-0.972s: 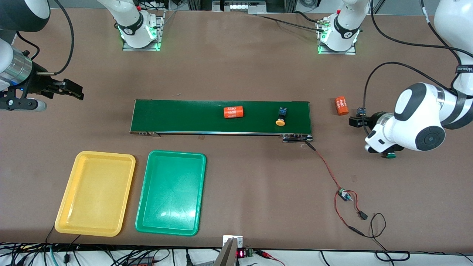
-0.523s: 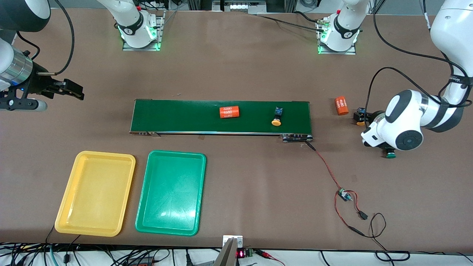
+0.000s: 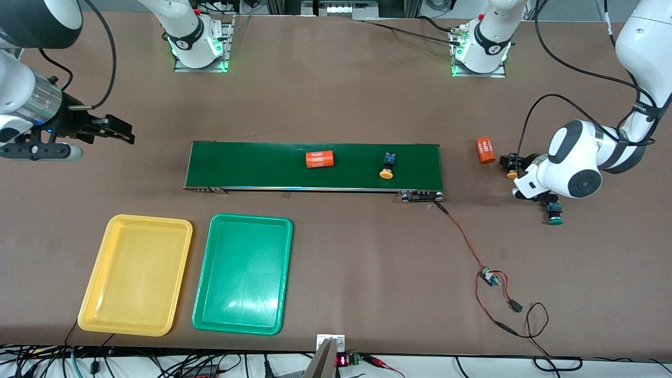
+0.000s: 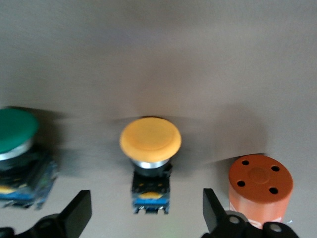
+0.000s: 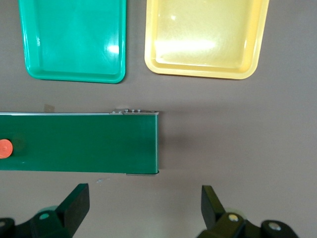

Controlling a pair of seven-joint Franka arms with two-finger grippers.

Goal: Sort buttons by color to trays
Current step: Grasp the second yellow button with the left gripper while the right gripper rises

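Observation:
An orange-yellow button [image 4: 150, 140] lies on the table past the belt's end, toward the left arm's end. My left gripper [image 4: 147, 213] [image 3: 512, 164] is open, its fingers either side of that button's black-and-blue body without touching it. A green button [image 4: 15, 130] [image 3: 554, 216] lies beside it, nearer the front camera. Another orange-yellow button [image 3: 387, 167] rides on the dark-green belt [image 3: 252, 165]. The yellow tray [image 3: 135, 273] and the green tray [image 3: 242, 273] stand empty, nearer the front camera than the belt. My right gripper [image 3: 116, 131] [image 5: 145, 206] hangs open and empty over the table off the belt's other end.
One orange numbered cylinder [image 3: 320, 159] lies on the belt and a second [image 3: 485, 150] [image 4: 260, 186] lies beside the left gripper. A red wire with a small controller [image 3: 488, 276] trails from the belt's corner toward the front camera.
The left arm has swung so its gripper now frames the yellow button. The belt's cylinder and button have drifted toward the right arm's end. The right gripper has edged toward the belt.

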